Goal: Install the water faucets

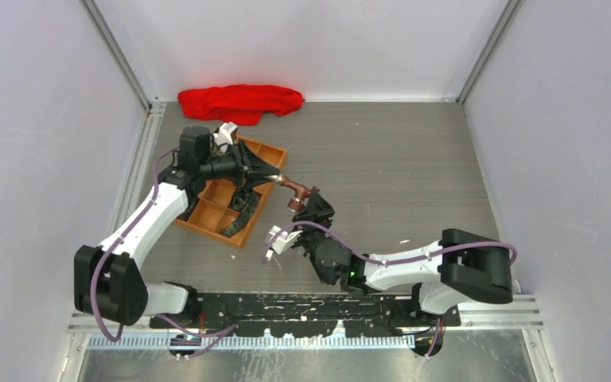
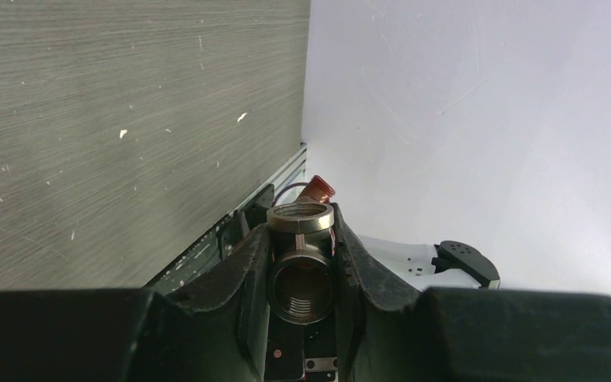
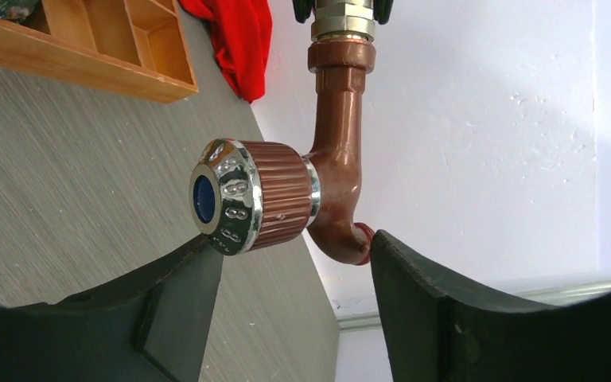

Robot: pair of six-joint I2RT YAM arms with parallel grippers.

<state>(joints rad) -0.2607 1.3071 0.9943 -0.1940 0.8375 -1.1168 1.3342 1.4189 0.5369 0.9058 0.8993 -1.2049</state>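
A copper-coloured water faucet (image 1: 296, 192) hangs in the air just right of the orange tray. In the right wrist view its pipe body (image 3: 339, 151) curves down to a red-rimmed spout, and its ribbed knob (image 3: 274, 199) has a chrome cap with a blue centre. Its silvery end sits in a brass threaded tee fitting (image 2: 301, 267). My left gripper (image 2: 301, 232) is shut on that fitting, and it shows in the top view (image 1: 273, 177). My right gripper (image 3: 298, 243) spans the faucet from below. One fingertip touches the chrome cap and the other touches the spout end.
The orange compartment tray (image 1: 207, 224) holds dark coiled straps (image 1: 243, 200) and lies under the left arm. A red cloth (image 1: 240, 102) lies at the back wall. White walls close in on three sides. A metal rail runs along the near edge.
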